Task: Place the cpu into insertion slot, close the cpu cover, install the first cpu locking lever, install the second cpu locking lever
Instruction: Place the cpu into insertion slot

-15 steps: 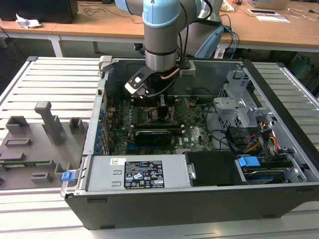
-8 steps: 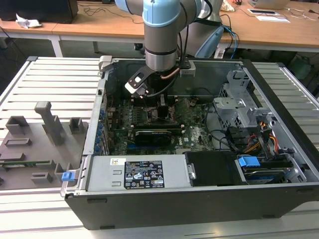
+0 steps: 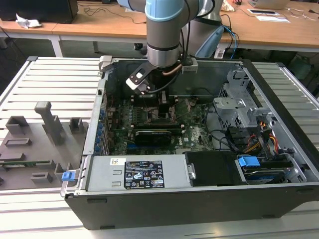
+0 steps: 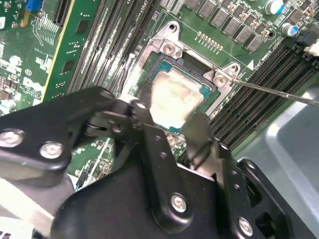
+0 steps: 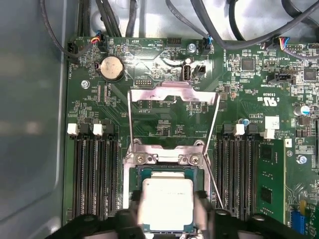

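An open computer case (image 3: pixel 174 204) is seen in the exterior view, and the arm (image 3: pixel 167 30) is reached down into it from above. In the first wrist view, a green board (image 5: pixel 164 119) is laid flat inside the case. The gripper (image 5: pixel 167 221) is held low over the insertion slot (image 5: pixel 149 173). The cpu cover (image 5: pixel 172 93) is tipped up and back, so the slot is left open for the chip. The cpu (image 5: pixel 167 201) is between the two open fingers, one on each side, and is not gripped. It lies in the slot. The thin locking levers (image 5: pixel 130 119) are swung up and not hooked down.
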You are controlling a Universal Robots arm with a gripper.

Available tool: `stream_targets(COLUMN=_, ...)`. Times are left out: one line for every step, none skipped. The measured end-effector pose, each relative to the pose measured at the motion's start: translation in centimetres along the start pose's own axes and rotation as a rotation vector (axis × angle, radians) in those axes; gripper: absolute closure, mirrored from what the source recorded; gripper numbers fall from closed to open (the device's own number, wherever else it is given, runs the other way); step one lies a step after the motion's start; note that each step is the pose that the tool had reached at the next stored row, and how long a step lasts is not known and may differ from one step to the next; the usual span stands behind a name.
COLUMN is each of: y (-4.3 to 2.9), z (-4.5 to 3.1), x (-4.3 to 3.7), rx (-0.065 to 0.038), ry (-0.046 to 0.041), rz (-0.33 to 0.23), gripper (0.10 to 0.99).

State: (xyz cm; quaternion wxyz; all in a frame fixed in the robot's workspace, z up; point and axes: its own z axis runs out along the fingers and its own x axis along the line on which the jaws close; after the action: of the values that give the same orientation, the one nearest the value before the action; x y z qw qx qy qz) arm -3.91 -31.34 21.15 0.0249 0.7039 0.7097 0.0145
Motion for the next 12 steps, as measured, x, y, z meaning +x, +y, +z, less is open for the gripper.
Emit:
stream_targets(y=0.21, z=-0.02, x=0.0, rx=0.007, ry=-0.0001, rz=0.0, gripper=0.624)
stream_targets(y=0.37, z=-0.05, x=-0.01, rx=0.012, ry=0.0, rz=0.0, gripper=0.686)
stream_targets(y=0.42, z=-0.08, x=-0.01, rx=0.015, ry=0.0001, rz=0.0, gripper=0.745)
stream_targets(y=0.43, z=-0.16, x=-0.01, rx=0.015, ry=0.0, rz=0.0, gripper=0.804)
stream_targets(y=0.43, z=-0.24, x=-0.01, rx=0.015, ry=0.0001, rz=0.0, gripper=0.804)
stream_targets(y=0.45, z=-0.44, x=-0.01, rx=0.016, ry=0.0001, rz=0.0, gripper=0.925)
stream_targets(y=0.45, z=-0.47, x=-0.01, rx=0.016, ry=0.0002, rz=0.0, gripper=0.98)
stream_targets(y=0.46, z=-0.49, x=0.0, rx=0.015, ry=0.0003, rz=0.0, gripper=0.98)
stream_targets(y=0.46, z=-0.57, x=-0.02, rx=0.016, ry=0.0, rz=0.0, gripper=0.98)
stream_targets(y=0.46, z=-0.63, x=-0.01, rx=0.016, ry=0.0001, rz=0.0, gripper=0.98)
stream_targets(y=0.47, z=-0.64, x=-0.01, rx=0.016, ry=0.0003, rz=0.0, gripper=0.98)
stream_targets(y=0.47, z=-0.69, x=-0.01, rx=0.016, ry=0.0001, rz=0.0, gripper=0.98)
